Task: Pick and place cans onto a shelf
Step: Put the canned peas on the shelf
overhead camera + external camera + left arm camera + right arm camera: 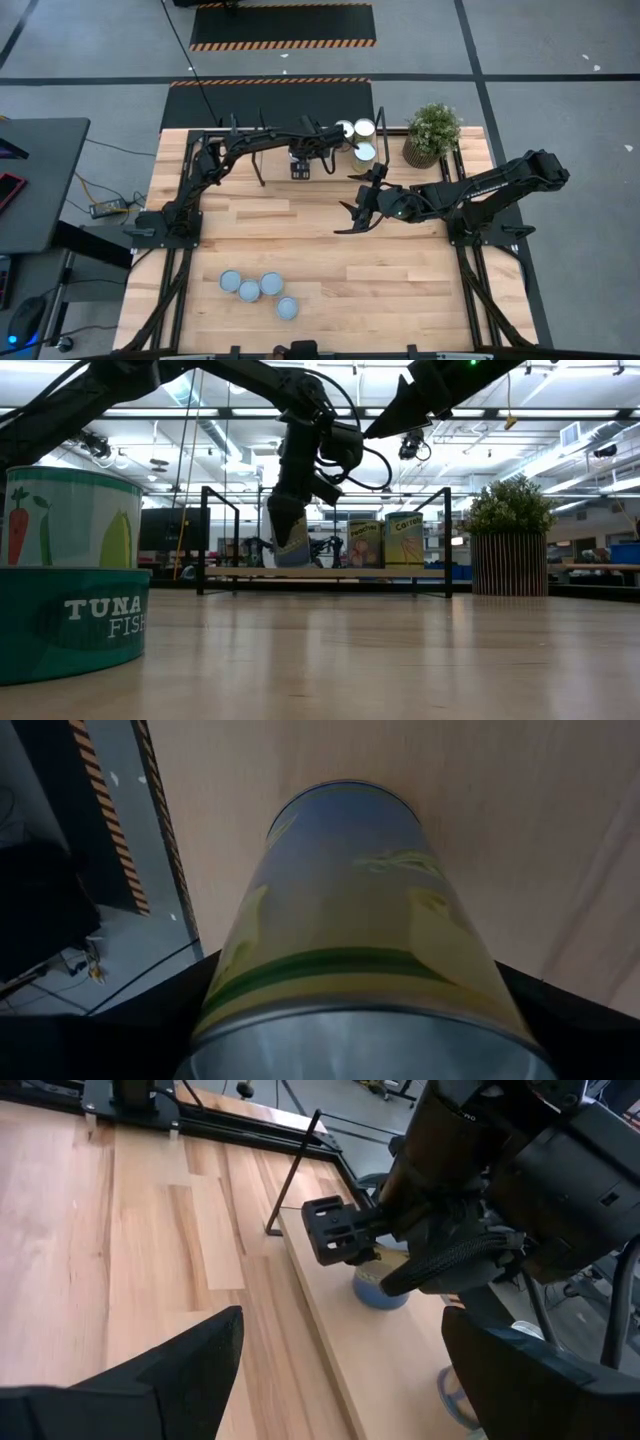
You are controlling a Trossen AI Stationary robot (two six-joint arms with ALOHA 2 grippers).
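The can in hand is a labelled tin with green and yellow print, clamped between the left gripper's fingers and held upright just over the shelf, at the shelf's middle. From the low view its base appears at or just above the light-wood board; whether it touches cannot be told. Two more cans already stand on the shelf towards its plant end, with a third just beside them. At least five cans wait in a cluster on the tabletop near the front edge, and the nearest, a tuna tin, fills the low view's corner.

The step in hand looks like the placing of this can. The next move likely calls for lowering it flat onto the board, clear of the frame's black posts, then opening the fingers and lifting straight up so the can does not tip.

The right gripper hangs with its fingers spread and empty over the tabletop, just in front of the shelf. A potted plant stands at the shelf's end.
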